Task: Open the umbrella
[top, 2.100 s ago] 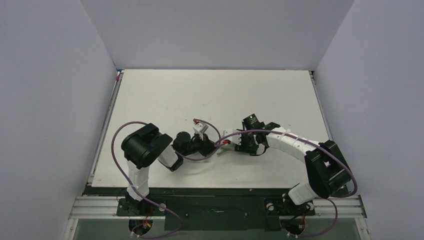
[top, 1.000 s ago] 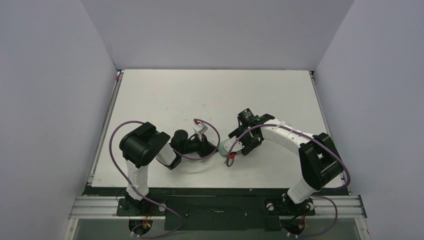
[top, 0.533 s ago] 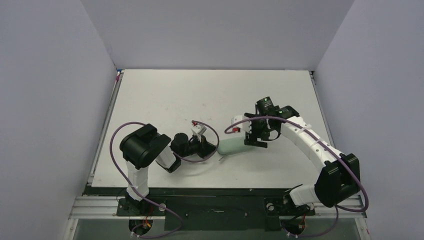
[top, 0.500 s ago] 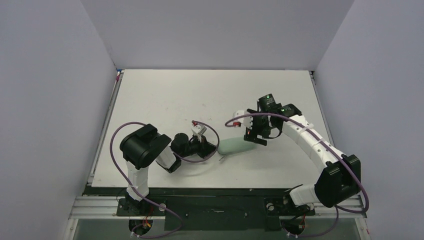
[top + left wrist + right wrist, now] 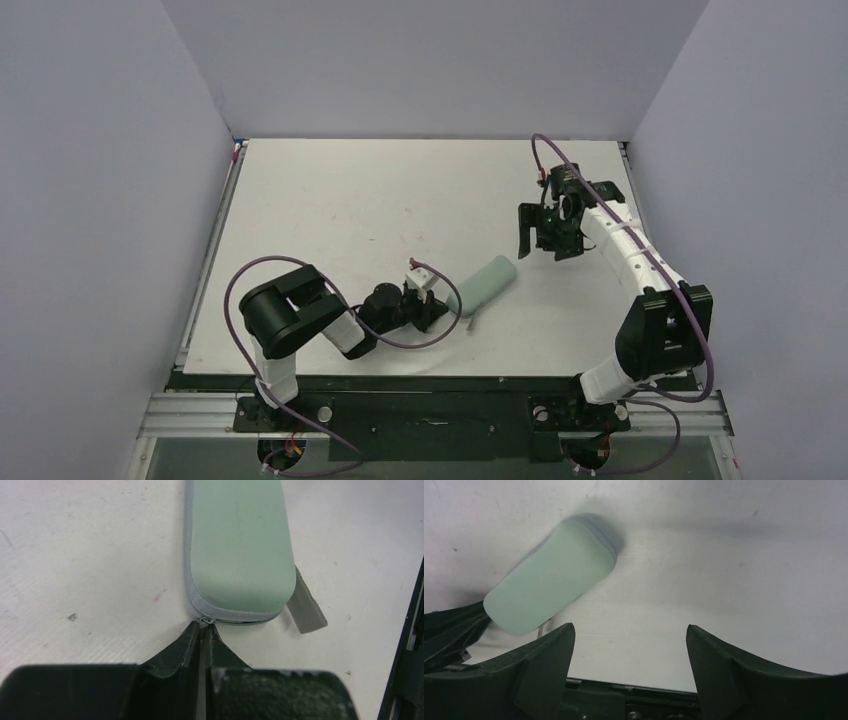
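The umbrella [image 5: 482, 283] is packed as a pale-green oblong capsule with a grey zip seam. It lies flat on the white table, slanting from front left to back right. My left gripper [image 5: 437, 310] sits low at its near end. In the left wrist view the capsule [image 5: 237, 555] fills the top, and my left gripper [image 5: 205, 628] is shut on the small zipper pull [image 5: 206, 621] at its rounded end. My right gripper [image 5: 540, 245] hangs open and apart, back right of the capsule. The right wrist view shows the capsule [image 5: 551, 592] below and ahead of the open right gripper [image 5: 630, 635].
A grey strap [image 5: 305, 610] sticks out from the capsule's near right side. Purple cables loop around both arms [image 5: 270, 275]. The table's raised side rails [image 5: 628, 160] and the grey walls bound the white surface.
My right gripper opened, let go of the capsule and swung off to the back right. The capsule's far end turned toward the back right, and my left gripper shifted right, staying shut.
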### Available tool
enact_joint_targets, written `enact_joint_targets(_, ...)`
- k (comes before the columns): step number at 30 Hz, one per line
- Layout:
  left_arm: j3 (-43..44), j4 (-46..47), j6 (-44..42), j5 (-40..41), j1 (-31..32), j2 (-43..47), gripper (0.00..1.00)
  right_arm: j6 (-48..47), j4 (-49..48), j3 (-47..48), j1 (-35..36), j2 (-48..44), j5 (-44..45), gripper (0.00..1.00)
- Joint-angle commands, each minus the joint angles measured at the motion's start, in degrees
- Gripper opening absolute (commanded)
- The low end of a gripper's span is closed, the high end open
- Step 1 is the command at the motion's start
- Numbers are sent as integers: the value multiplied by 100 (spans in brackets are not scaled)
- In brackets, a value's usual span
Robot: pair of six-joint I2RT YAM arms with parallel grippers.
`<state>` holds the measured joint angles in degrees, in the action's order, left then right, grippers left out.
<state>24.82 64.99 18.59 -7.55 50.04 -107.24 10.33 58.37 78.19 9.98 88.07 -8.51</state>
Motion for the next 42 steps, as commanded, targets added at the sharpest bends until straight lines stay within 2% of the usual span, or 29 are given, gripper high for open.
enact_joint_targets(1,148,-398,-706,399,474,200,0,1338,-68,-737,186,-112,-441,77)
enact_joint_targets(10,395,-494,-1372,637,1038,134,0,1467,-1252,-1197,733,492,-832,77)
enact_joint_targets(18,651,-514,-1627,550,1185,-13,0,1502,-1697,-1004,1124,970,-1005,76)
enact_joint_targets(20,662,-503,-1653,569,1184,-19,0,1347,-1728,-1003,1134,1061,-998,72)
enact_joint_targets(28,536,-701,-1725,866,1067,217,0,702,-1742,-1251,1109,1190,-995,30)
enact_joint_targets(30,473,-725,-1796,988,1021,296,0,570,-1737,-1285,1098,1206,-964,24)
enact_joint_targets(36,312,-648,-2231,1472,891,403,0,275,-1733,-1356,1085,1192,-1000,13)
enact_joint_targets(42,380,-447,-2503,1185,593,250,0,-77,-1721,-1308,1142,1177,-1192,11)
